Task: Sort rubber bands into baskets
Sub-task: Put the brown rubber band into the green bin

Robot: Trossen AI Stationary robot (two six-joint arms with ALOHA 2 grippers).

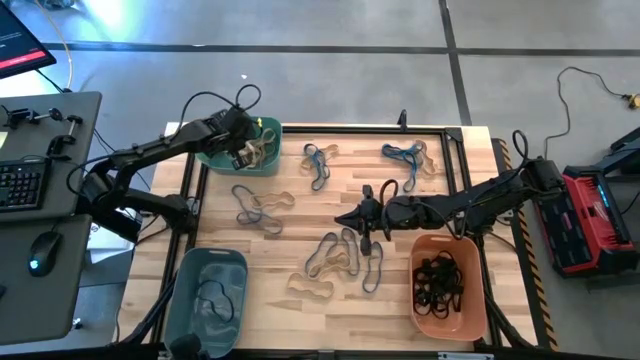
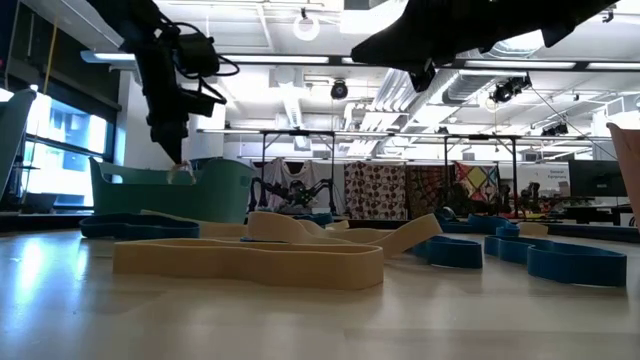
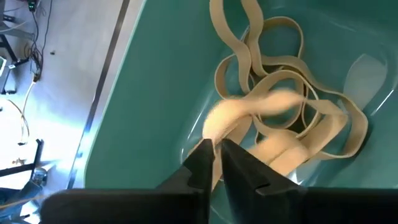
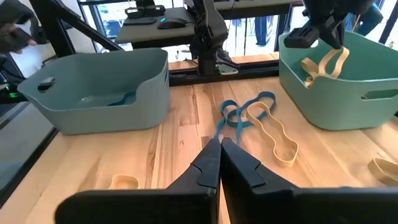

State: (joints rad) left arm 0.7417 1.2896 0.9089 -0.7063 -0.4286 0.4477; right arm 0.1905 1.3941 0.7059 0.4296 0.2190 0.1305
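A tan rubber band hangs from the left gripper over the teal-green basket at the tabletop's far left corner, fingers nearly together, pinching its blurred lower end; whether the grip is firm cannot be told. More tan bands lie coiled inside. The right gripper, fingers together and empty, hovers mid-table among loose blue and tan bands. The orange basket, near right, holds black bands; the grey-blue basket sits near left.
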